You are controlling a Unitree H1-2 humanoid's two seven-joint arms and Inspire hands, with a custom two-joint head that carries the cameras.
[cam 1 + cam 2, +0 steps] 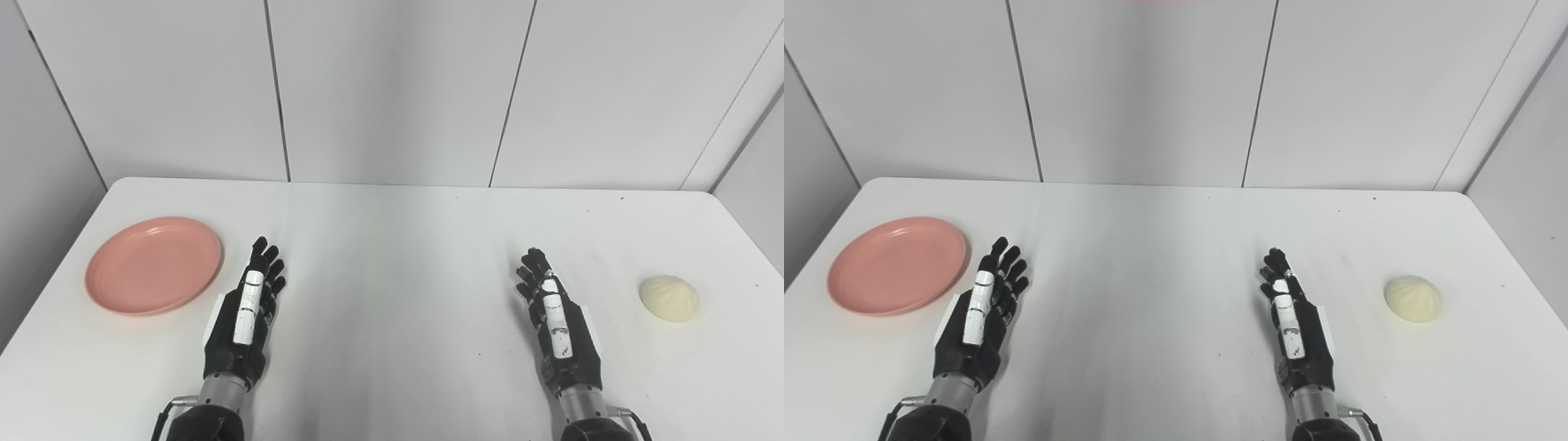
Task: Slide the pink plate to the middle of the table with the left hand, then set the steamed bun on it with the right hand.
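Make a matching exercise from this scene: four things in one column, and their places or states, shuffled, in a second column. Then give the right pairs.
Column one:
1. pink plate
2. steamed bun
3. left hand
4. right hand

Column two:
A. lies on the table's right side, touched by nothing
B. open, fingers apart, just right of the plate
C. empty, on the table's left side
D. open, holding nothing, left of the bun and apart from it

Pairs: 1-C, 2-A, 3-B, 4-D
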